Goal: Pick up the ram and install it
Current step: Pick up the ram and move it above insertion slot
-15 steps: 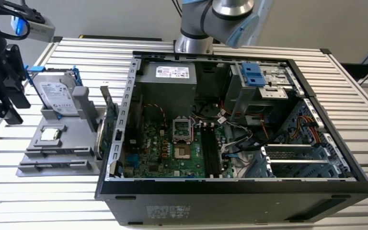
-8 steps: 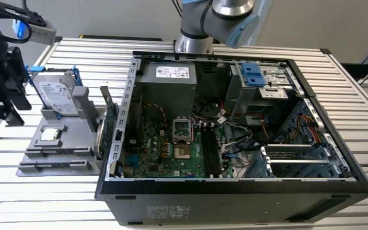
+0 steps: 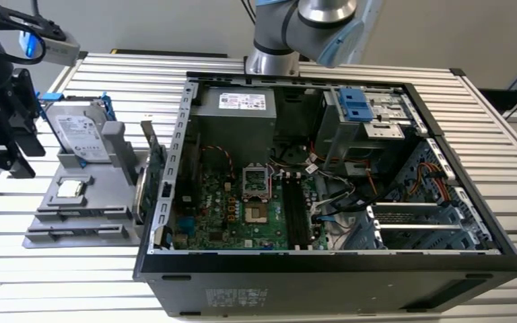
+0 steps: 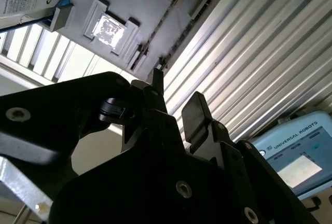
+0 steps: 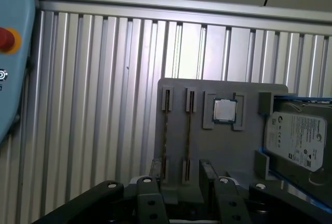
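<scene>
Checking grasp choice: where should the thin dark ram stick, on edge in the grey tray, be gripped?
Likely mid-length, across its flat faces, from above: the ram stick stands on edge, ends held in brackets of the grey tray, top edge free.

The ribbed silver metal table is lit from above and washed out at its edge on the exterior view's left. The black computer case is left dim inside. In the second wrist view, the black gripper is silhouetted against glare.
</scene>
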